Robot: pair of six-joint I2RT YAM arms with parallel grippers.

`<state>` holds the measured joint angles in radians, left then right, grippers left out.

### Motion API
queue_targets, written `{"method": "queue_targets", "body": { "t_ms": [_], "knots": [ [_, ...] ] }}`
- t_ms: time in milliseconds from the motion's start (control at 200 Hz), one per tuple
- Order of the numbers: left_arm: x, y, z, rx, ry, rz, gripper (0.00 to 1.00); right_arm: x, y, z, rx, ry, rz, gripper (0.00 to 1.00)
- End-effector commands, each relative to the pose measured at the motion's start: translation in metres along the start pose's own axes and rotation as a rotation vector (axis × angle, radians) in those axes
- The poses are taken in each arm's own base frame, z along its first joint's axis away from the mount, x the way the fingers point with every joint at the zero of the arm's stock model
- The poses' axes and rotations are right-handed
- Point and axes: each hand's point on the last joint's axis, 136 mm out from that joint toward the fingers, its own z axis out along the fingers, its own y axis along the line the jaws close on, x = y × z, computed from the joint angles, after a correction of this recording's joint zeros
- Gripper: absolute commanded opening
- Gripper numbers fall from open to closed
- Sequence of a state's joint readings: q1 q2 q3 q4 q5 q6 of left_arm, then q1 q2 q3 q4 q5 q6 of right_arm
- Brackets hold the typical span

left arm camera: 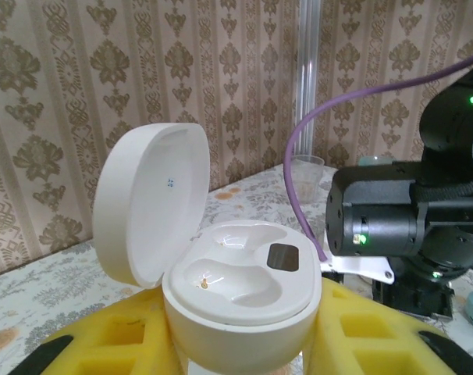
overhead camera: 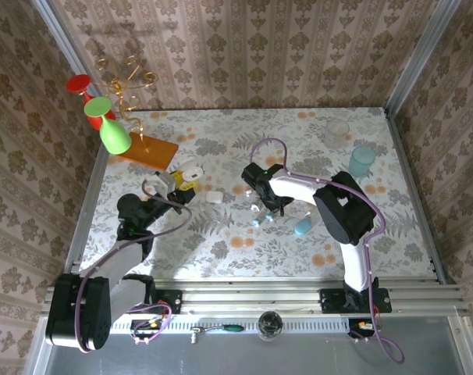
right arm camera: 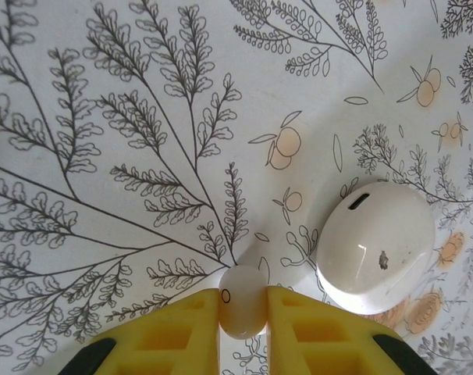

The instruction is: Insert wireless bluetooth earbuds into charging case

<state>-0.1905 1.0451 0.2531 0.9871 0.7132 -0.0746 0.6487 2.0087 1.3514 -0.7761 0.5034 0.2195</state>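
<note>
The charging case point(left arm camera: 240, 301) is white and stands upright between the yellow pads point(left arm camera: 369, 332) of my left gripper point(left arm camera: 236, 344), which is shut on it. Its lid point(left arm camera: 151, 207) is flipped open to the left, and both wells are empty. In the top view this gripper point(overhead camera: 180, 184) sits left of centre with the case point(overhead camera: 191, 169). My right gripper point(right arm camera: 243, 312) points down at the table and pinches a small whitish earbud point(right arm camera: 242, 301) between its yellow fingertips. In the top view the right gripper point(overhead camera: 268, 209) hangs over the table's middle, with two small cyan-tipped items point(overhead camera: 256, 222) lying just beside it.
A white egg-shaped item point(right arm camera: 375, 246) lies right of the held earbud. A light-blue capsule point(overhead camera: 303, 227) and a small white piece point(overhead camera: 214, 197) lie on the floral cloth. At the back are a teal cup point(overhead camera: 362, 161), a clear cup point(overhead camera: 337, 129), an orange board point(overhead camera: 147, 148) and a green glass point(overhead camera: 112, 129).
</note>
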Motion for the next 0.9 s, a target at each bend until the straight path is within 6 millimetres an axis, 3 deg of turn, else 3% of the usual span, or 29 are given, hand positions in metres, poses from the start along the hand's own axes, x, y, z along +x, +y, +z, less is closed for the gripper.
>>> {"method": "queue_targets", "body": {
  "t_ms": [0,475,530,550,650,670,895],
  "knots": [
    [-0.01,-0.006,0.009,0.021,-0.008,0.063,0.35,-0.002,-0.008,-0.014,-0.102,-0.042,0.136,0.21],
    [-0.009,-0.038,0.071,0.146,-0.051,0.052,0.35,0.002,-0.043,-0.069,-0.659,-0.214,0.639,0.19],
    [-0.007,-0.035,0.078,0.14,-0.053,0.049,0.34,0.003,-0.047,-0.077,-0.715,-0.231,0.676,0.19],
    [-0.006,-0.046,0.083,0.168,-0.054,0.046,0.34,0.002,-0.047,-0.08,-0.737,-0.24,0.688,0.19],
    [-0.002,-0.054,0.099,0.187,-0.06,0.054,0.34,0.003,-0.049,-0.09,-0.811,-0.255,0.729,0.2],
    [-0.002,-0.056,0.101,0.19,-0.063,0.055,0.34,0.002,-0.053,-0.101,-0.83,-0.286,0.737,0.2],
    [0.003,-0.069,0.128,0.212,-0.077,0.064,0.34,0.0,-0.059,-0.141,-0.956,-0.363,0.782,0.22]
  ]
}}
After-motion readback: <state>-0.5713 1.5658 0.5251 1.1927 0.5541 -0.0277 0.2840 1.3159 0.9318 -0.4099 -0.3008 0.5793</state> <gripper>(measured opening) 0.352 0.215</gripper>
